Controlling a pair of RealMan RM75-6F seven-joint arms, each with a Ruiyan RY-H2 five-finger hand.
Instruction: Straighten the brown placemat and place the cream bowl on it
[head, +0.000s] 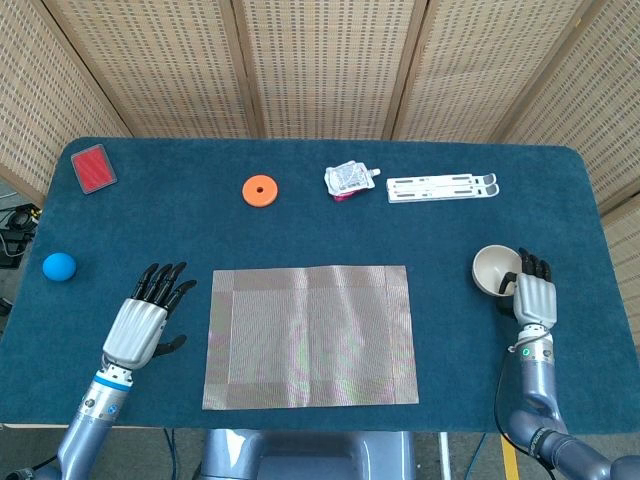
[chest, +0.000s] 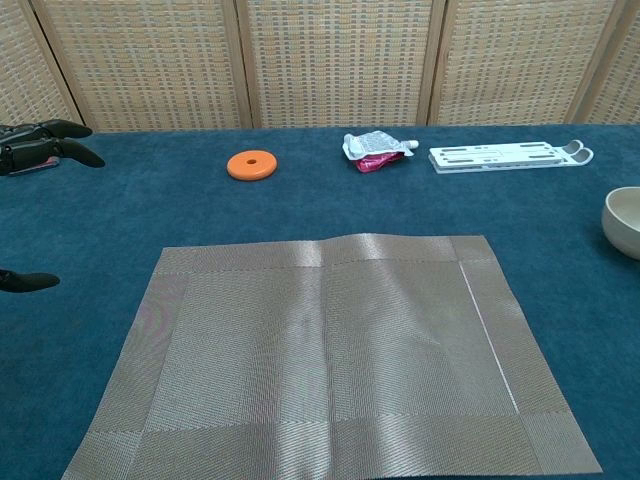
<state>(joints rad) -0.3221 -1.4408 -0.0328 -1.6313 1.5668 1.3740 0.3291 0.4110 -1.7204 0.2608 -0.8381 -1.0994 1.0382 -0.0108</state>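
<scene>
Both arms are slim blue-grey metal tubes. The left hand has a silver-grey shell over its back and black fingers, with a bright blue band at the wrist. The right hand looks alike, a thin black cable looping beside its forearm.

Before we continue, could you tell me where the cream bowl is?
In the head view, the round cream bowl sits right of the brown woven placemat, against the right hand.
</scene>
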